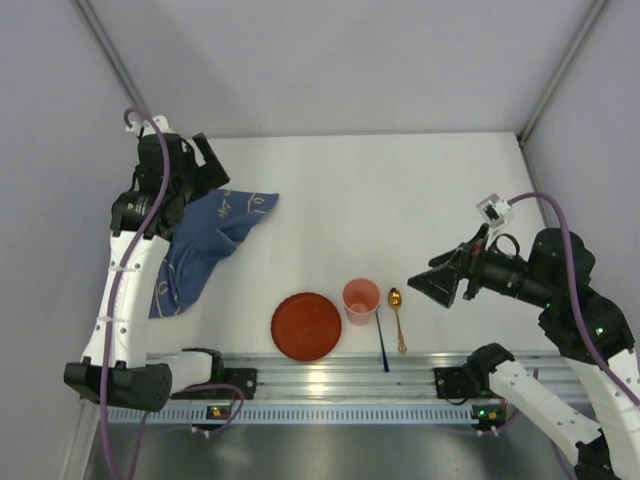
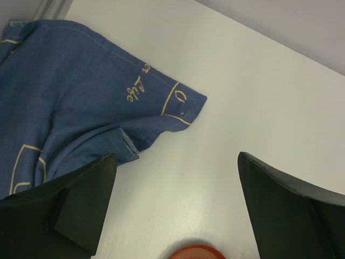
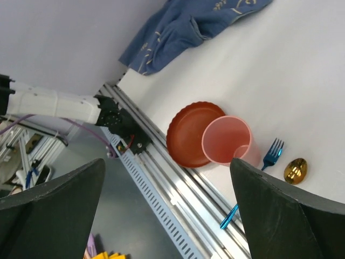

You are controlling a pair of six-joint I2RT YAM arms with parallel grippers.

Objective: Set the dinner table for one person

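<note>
The white dinner table holds a red plate near its front edge, a pink cup just right of the plate, a blue fork and a gold spoon further right. A blue cloth with cream drawings lies crumpled at the left. My left gripper is open and empty above the cloth's far end. My right gripper is open and empty, just right of the spoon. In the right wrist view the plate and cup show between my fingers, the fork and spoon partly behind the right one.
A ribbed aluminium rail runs along the table's near edge. Grey walls close in the back and both sides. In the left wrist view the cloth fills the upper left and the plate's rim shows at the bottom.
</note>
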